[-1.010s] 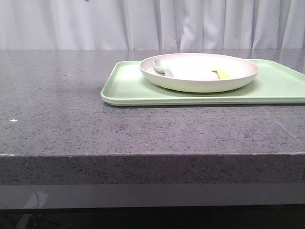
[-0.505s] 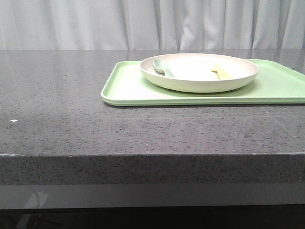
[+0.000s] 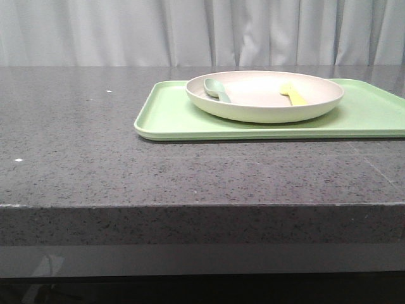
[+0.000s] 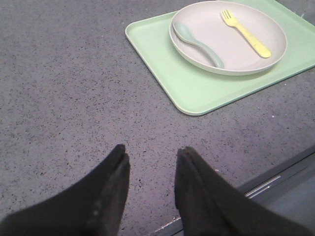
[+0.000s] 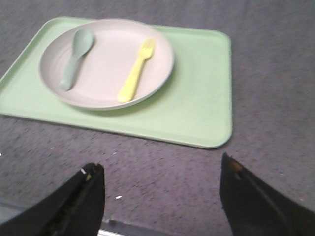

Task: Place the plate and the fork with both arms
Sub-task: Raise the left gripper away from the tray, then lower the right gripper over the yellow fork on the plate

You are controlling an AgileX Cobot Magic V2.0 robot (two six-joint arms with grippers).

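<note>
We see a dark speckled stone countertop (image 3: 95, 139) with its near edge running straight across the front view, and a broad stretch of bare counter lies to the left of the light-green tray (image 3: 171, 117). The tray sits toward the right and far side of the counter, and its right end runs out of the front view. In the right wrist view the tray (image 5: 197, 108) has bare counter along its near long edge and beyond its rounded corner.

On the tray rests the pinkish-cream plate (image 3: 266, 111), set toward the tray's left half, so the tray's right end is uncovered. Inside the plate lie two utensils, well apart: the yellow fork (image 3: 292, 95) on the right side and a grey-green spoon (image 3: 216, 88) on the left. In the left wrist view the fork (image 4: 246, 33) and spoon (image 4: 199, 44) both lie flat on the plate (image 4: 231, 59).

Our left gripper (image 4: 150, 167) hangs above bare counter near the front edge, well apart from the tray (image 4: 197, 93), its fingers spread with nothing between them. Our right gripper (image 5: 160, 182) hangs over the counter just short of the tray's near edge, its fingers spread wide and holding nothing. The plate (image 5: 98, 93), fork (image 5: 135, 73) and spoon (image 5: 76, 56) are untouched by either gripper.
</note>
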